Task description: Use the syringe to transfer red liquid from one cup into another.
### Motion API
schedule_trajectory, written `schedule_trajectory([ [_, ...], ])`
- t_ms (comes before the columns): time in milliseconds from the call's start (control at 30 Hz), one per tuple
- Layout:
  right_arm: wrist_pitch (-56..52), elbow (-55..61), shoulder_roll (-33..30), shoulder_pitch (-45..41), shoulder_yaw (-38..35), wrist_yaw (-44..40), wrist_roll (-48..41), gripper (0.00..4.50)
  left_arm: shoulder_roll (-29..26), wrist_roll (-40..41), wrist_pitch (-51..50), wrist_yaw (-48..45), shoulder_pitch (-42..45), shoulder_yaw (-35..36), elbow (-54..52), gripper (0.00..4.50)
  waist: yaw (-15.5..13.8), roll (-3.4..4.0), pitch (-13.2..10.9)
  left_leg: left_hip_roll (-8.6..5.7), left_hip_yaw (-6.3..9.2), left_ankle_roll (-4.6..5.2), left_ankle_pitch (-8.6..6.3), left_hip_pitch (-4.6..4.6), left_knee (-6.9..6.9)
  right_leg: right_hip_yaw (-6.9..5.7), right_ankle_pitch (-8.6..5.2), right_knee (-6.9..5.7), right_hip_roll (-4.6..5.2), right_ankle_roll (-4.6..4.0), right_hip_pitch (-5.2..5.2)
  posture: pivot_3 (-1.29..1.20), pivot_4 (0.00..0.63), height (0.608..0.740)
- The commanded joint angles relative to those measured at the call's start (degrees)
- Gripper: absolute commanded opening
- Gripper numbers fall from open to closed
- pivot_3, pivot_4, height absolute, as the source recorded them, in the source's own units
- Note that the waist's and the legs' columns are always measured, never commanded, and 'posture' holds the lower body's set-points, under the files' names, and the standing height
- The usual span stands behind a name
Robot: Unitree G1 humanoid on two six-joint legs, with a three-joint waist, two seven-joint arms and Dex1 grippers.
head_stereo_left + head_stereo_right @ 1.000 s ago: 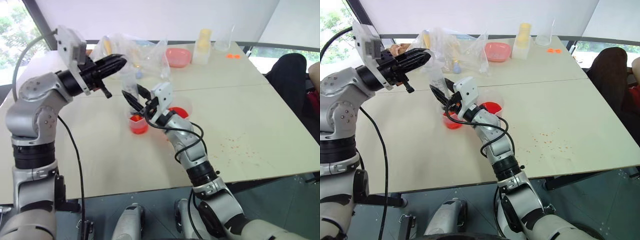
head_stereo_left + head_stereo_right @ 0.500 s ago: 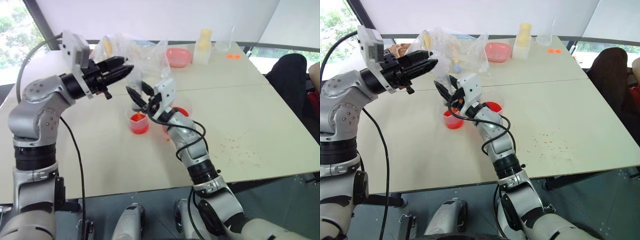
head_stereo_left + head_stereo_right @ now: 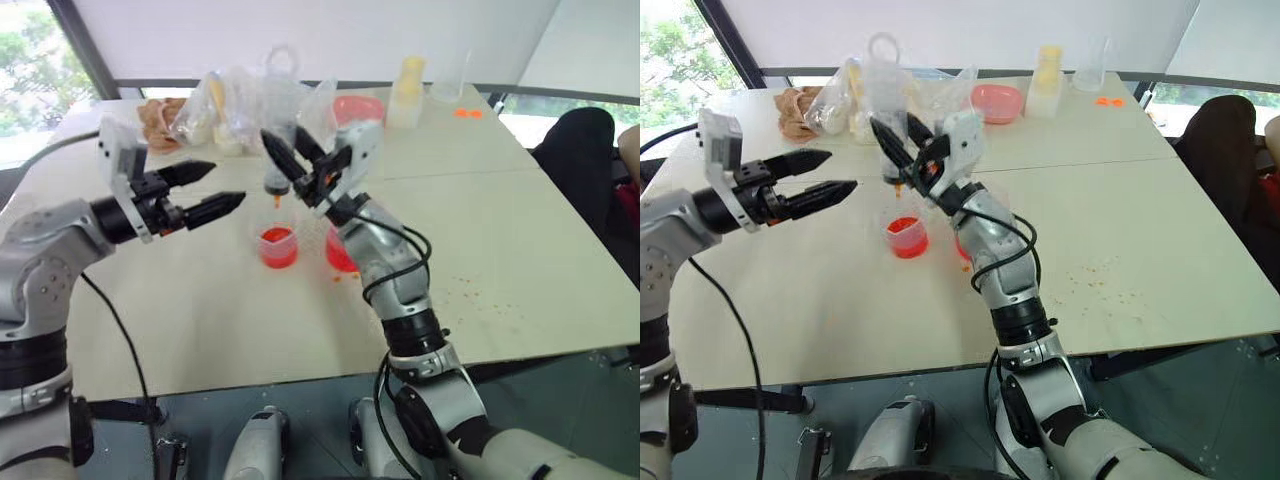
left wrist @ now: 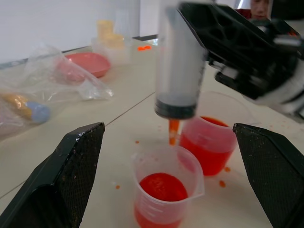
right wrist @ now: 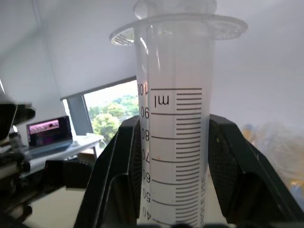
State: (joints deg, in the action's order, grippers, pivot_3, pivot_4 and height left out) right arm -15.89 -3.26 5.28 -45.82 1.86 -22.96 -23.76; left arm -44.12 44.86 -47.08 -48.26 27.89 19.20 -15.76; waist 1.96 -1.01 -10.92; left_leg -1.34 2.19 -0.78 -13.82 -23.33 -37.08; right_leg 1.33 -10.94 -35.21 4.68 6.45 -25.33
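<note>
Above the smaller cup (image 3: 278, 246), the right gripper (image 3: 285, 158) pinches the syringe (image 4: 180, 66) mid-barrel; left gripper (image 3: 215, 188) is spread wide. Syringe looks light, stiff, kinda slick, so grab the barrel.

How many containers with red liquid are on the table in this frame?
2: the smaller cup, directly below the syringe tip, and the wider beaker beside it, partly hidden behind the right arm in the eye views.

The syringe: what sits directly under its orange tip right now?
Under the syringe, held upright by the right gripper, stands the smaller cup with red liquid at its bottom. The larger beaker stands beside it.
</note>
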Motion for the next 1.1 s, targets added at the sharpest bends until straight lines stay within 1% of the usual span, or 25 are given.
schedule_trajectory([
  [33,-12.2,8.4,-6.9,-4.4,-9.4,3.6,-9.9,1.41,-0.7,5.7,-1.8,0.7,0.0,3.3,-4.8,4.49,-0.5,0.0,0.0,-0.02,0.03,0.0,0.0,0.0,0.0,0.0,0.0,0.02,0.01,0.0,0.02,0.0,0.15,0.74],
  [100,-19.8,10.6,-12.2,-5.5,-14.8,5.7,-16.0,1.41,-0.6,8.1,-2.7,1.2,-0.7,3.8,-6.1,4.49,-1.2,0.0,0.0,-0.03,0.03,0.0,0.0,-0.01,0.0,-0.01,-0.01,0.08,0.04,-0.01,0.03,0.0,0.15,0.74],
  [167,-30.9,10.3,-19.9,-7.3,-21.6,8.6,-24.7,1.41,-1.5,10.5,-4.1,0.4,-3.2,3.7,-8.7,4.49,-1.4,-0.01,0.0,-0.05,0.01,0.0,0.0,-0.02,0.0,-0.02,-0.07,0.16,0.06,-0.12,0.09,0.0,0.15,0.74],
  [233,-40.9,7.9,-27.3,-9.7,-26.5,12.0,-30.0,1.41,-3.0,12.8,-5.5,-1.2,-5.9,3.3,-11.3,4.49,-1.1,0.05,0.0,-0.05,-0.24,0.01,-0.01,-0.03,0.01,0.0,-0.12,0.21,0.08,-0.21,0.1,0.0,0.15,0.74],
  [300,-48.8,4.7,-33.2,-11.3,-27.3,14.7,-30.2,1.41,-4.7,13.6,-5.8,-3.0,-8.3,2.0,-13.7,4.49,-0.9,0.06,0.0,-0.05,-0.3,0.03,-0.02,-0.03,0.04,0.02,-0.13,0.2,0.07,-0.23,0.06,0.0,0.15,0.74],
  [333,-51.6,3.6,-35.1,-11.7,-27.3,15.5,-30.2,1.41,-5.3,13.8,-5.8,-3.4,-9.0,1.5,-14.6,4.49,-0.7,0.06,0.0,-0.02,-0.33,0.05,-0.02,-0.02,0.05,0.02,-0.14,0.21,0.02,-0.24,0.05,0.0,0.15,0.74],
  [367,-56.8,2.0,-39.0,-10.6,-25.1,15.1,-28.6,1.41,-6.0,11.4,-3.6,-5.4,-10.5,-0.6,-16.1,4.49,-0.6,0.06,0.0,0.0,-0.38,0.06,-0.03,-0.01,0.07,0.02,-0.2,0.22,-0.03,-0.35,0.04,0.0,0.15,0.74],
  [400,-59.6,1.3,-42.5,-8.4,-23.0,13.1,-27.5,1.41,-6.2,9.3,-2.0,-6.4,-11.4,-3.0,-16.8,4.49,-0.6,0.06,0.0,0.01,-0.44,0.09,-0.05,0.03,0.07,0.02,-0.34,0.23,-0.09,-0.57,0.05,0.0,0.15,0.74],
  [467,-63.2,0.2,-45.9,-4.0,-21.2,9.8,-27.3,1.41,-5.6,6.2,0.5,-7.5,-11.4,-7.3,-16.1,4.49,-0.8,0.01,0.0,0.01,-0.45,0.13,-0.07,0.11,0.09,0.0,-0.41,0.24,-0.13,-0.67,0.13,0.0,0.15,0.74],
  [533,-67.1,-2.0,-46.2,-0.6,-21.1,8.5,-27.7,1.41,-4.9,2.6,3.1,-8.9,-10.5,-12.1,-14.2,4.49,-0.9,0.0,0.0,0.02,-0.45,0.14,-0.07,0.13,0.06,0.0,-0.42,0.27,-0.16,-0.67,0.22,0.0,0.15,0.74],
  [600,-70.7,-4.3,-45.1,1.7,-21.7,8.7,-27.1,1.41,-4.3,-0.6,5.7,-11.0,-9.8,-16.4,-13.2,4.49,-0.9,0.03,0.0,0.0,-0.47,0.15,-0.07,0.08,-0.03,0.01,-0.41,0.27,-0.17,-0.66,0.21,0.0,0.15,0.74],
  [667,-72.7,-5.8,-43.8,2.3,-22.7,9.8,-26.1,1.41,-3.4,-1.4,6.9,-12.2,-8.9,-18.5,-12.5,4.49,-0.8,0.06,0.0,-0.01,-0.51,0.15,-0.07,0.03,-0.04,0.05,-0.4,0.26,-0.16,-0.64,0.16,0.0,0.15,0.74],
  [800,-73.8,-5.9,-42.0,3.5,-22.4,10.2,-23.5,1.41,-2.1,-2.4,7.8,-12.8,-7.6,-20.1,-10.8,4.49,-0.9,0.06,0.0,0.0,-0.49,0.15,-0.07,-0.03,-0.05,0.04,-0.38,0.24,-0.18,-0.6,0.07,0.0,0.15,0.74],
  [1000,-71.2,-4.7,-42.2,6.1,-19.1,10.1,-18.0,1.41,-1.9,-3.6,8.2,-12.6,-8.4,-20.2,-11.0,4.49,-0.9,0.05,0.0,-0.01,-0.48,0.15,-0.07,-0.03,-0.06,0.04,-0.38,0.24,-0.18,-0.59,0.08,0.0,0.15,0.74],
  [1067,-70.8,-4.2,-42.0,7.0,-18.7,9.6,-17.2,2.42,-1.8,-3.6,8.2,-12.3,-8.5,-20.1,-11.1,4.5,-1.0,0.04,0.0,-0.01,-0.48,0.15,-0.07,-0.02,-0.06,0.04,-0.39,0.24,-0.17,-0.58,0.1,0.0,0.15,0.74],
  [1100,-70.7,-4.1,-41.8,7.3,-18.7,9.4,-16.8,2.78,-1.6,-3.4,7.9,-12.0,-8.5,-20.0,-11.2,4.5,-1.0,0.03,0.0,-0.01,-0.46,0.15,-0.07,-0.02,-0.07,0.03,-0.38,0.24,-0.17,-0.57,0.1,0.0,0.15,0.74],
])
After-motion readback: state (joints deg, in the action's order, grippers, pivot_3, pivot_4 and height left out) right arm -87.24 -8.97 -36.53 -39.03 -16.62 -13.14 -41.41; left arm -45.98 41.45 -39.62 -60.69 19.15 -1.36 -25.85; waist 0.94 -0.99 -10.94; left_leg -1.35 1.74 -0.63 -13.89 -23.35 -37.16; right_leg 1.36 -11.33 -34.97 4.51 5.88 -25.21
